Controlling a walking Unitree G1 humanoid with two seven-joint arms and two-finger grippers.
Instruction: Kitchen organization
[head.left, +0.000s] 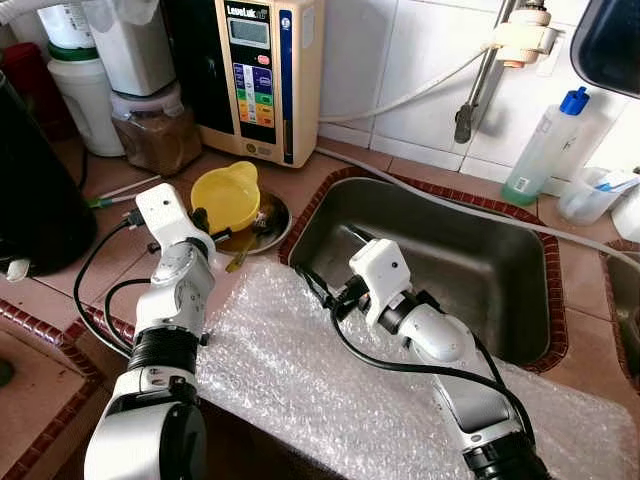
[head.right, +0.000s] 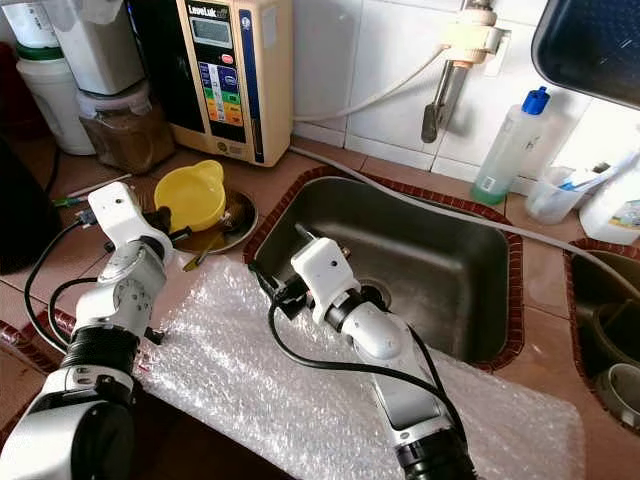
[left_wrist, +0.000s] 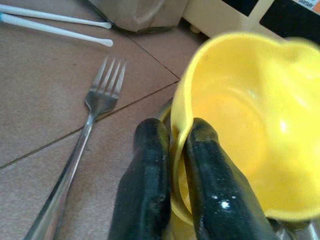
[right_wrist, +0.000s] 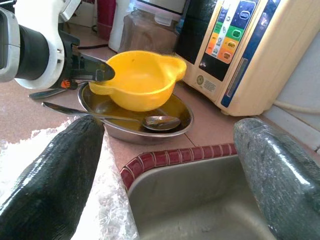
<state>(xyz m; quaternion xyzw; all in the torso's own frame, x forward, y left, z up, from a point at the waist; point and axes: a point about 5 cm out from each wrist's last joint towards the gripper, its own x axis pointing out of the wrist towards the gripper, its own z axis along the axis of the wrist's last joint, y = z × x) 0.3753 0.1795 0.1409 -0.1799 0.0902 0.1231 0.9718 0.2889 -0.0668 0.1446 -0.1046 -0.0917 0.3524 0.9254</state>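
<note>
Left tool (left_wrist: 172, 165) is pinching the yellow bowl (head.left: 226, 195) by its thin rim, over the steel dish (right_wrist: 182, 117) on the surface. Looks light, stiff plastic (probably slippery). Right tool (right_wrist: 165, 175) is spread, near the sink (head.left: 500, 300).

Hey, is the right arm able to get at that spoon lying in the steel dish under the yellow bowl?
Probably yes: the right end effector, fingers apart, faces the metal spoon, whose near end lies exposed in the steel dish. The left end effector holds the yellow plastic bowl above it.
</note>
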